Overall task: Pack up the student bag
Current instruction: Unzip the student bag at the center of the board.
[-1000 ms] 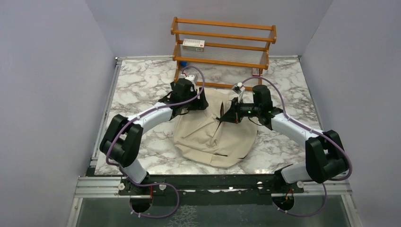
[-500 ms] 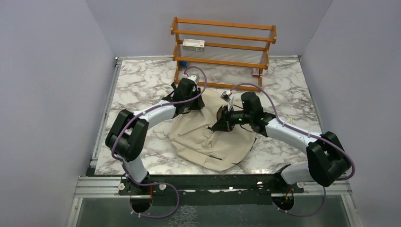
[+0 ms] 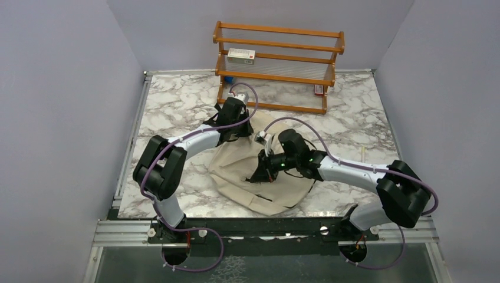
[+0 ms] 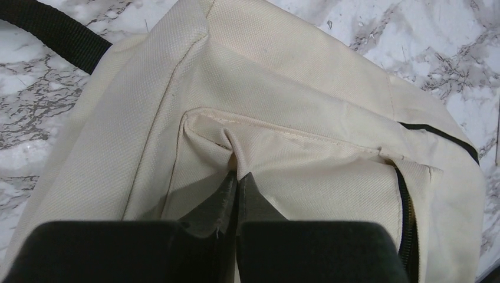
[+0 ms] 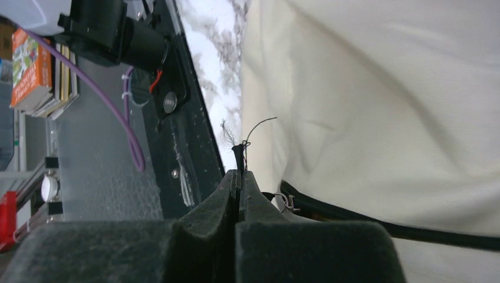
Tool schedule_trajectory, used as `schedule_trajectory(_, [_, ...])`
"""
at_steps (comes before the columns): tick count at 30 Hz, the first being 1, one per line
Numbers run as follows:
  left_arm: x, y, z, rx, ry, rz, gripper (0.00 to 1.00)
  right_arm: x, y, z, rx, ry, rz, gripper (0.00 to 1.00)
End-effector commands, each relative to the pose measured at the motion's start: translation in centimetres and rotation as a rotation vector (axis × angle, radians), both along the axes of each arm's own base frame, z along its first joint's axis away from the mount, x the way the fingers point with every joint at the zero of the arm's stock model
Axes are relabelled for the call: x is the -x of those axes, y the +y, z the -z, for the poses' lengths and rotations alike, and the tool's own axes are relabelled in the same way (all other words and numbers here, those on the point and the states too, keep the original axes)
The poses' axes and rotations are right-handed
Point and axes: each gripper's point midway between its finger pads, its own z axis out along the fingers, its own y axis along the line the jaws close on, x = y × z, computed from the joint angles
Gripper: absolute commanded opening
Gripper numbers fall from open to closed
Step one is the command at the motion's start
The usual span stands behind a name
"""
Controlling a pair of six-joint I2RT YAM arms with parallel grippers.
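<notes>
The student bag (image 3: 274, 187), a cream canvas backpack, lies flat on the marble table between the two arms. My left gripper (image 3: 238, 133) is at the bag's far left corner, shut on a pinched fold of the bag's fabric (image 4: 236, 154). In its wrist view the left gripper (image 4: 237, 175) has the fold running up from its tips, with a black strap (image 4: 54, 32) at the upper left. My right gripper (image 3: 260, 174) is over the middle of the bag. Seen from its own wrist, the right gripper (image 5: 238, 172) is shut on the black zipper pull (image 5: 239, 154), next to the zipper line (image 5: 377, 227).
A wooden shelf rack (image 3: 277, 66) stands at the table's far edge with a small box (image 3: 241, 55) on its middle shelf. A small red item (image 3: 319, 89) sits by its right foot. The table's black frame rail (image 5: 177, 118) runs beside the bag.
The left gripper has shut on the bag's fabric. The right gripper has moved left and nearer along the bag, pulling the zipper pull; the bag's shape has shifted.
</notes>
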Motion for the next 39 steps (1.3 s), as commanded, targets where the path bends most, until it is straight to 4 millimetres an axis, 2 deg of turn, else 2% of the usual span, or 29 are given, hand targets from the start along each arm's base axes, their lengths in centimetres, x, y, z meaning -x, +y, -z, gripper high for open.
schedule_trajectory(1, [-1.2,0.8,0.8,-0.021,0.003,-0.044,0.00,3.0,1.7,0.8,0.005,0.030,-0.078,0.01])
schedule_trajectory(5, [-1.3,0.9,0.9,-0.018,0.007,-0.045,0.00,4.3,2.0,1.5,0.027,0.024,-0.113,0.00])
schedule_trajectory(9, [-1.4,0.6,-0.1,-0.007,-0.020,-0.020,0.00,2.9,1.3,1.0,0.057,-0.038,-0.026,0.03])
schedule_trajectory(11, [-1.4,0.5,-1.1,-0.002,-0.050,0.004,0.05,1.2,0.6,0.1,0.082,-0.085,0.086,0.15])
schedule_trajectory(12, [-1.5,0.4,-1.8,0.002,-0.070,0.018,0.09,-0.2,-0.1,-0.2,0.110,-0.116,0.181,0.24])
schedule_trajectory(13, [-1.4,0.3,-2.5,0.005,-0.088,0.031,0.15,-0.9,-0.5,-0.9,0.111,-0.129,0.234,0.32])
schedule_trajectory(15, [-1.3,0.4,-4.1,0.007,-0.129,0.049,0.30,-2.8,-2.4,-1.4,0.161,-0.163,0.395,0.42])
schedule_trajectory(19, [-0.7,1.2,-7.2,0.005,-0.214,0.059,0.49,-5.6,-6.6,-3.2,0.200,-0.208,0.692,0.52])
schedule_trajectory(24, [1.4,1.2,-9.9,0.013,-0.288,0.122,0.60,-7.2,-12.6,-2.8,0.322,-0.184,1.007,0.63])
schedule_trajectory(27, [3.8,-0.3,-10.5,0.007,-0.308,0.207,0.61,-7.9,-15.2,-1.7,0.359,-0.107,1.100,0.65])
schedule_trajectory(30, [6.6,-2.1,-10.4,-0.005,-0.317,0.300,0.61,-8.8,-17.0,0.0,0.331,0.020,1.114,0.66])
schedule_trajectory(33, [8.9,-3.1,-9.5,-0.028,-0.304,0.360,0.61,-9.2,-16.9,0.5,0.260,0.085,1.050,0.66])
schedule_trajectory(39, [11.2,-2.9,-7.3,-0.098,-0.261,0.403,0.59,-8.6,-13.0,-1.2,0.100,0.107,0.843,0.67])
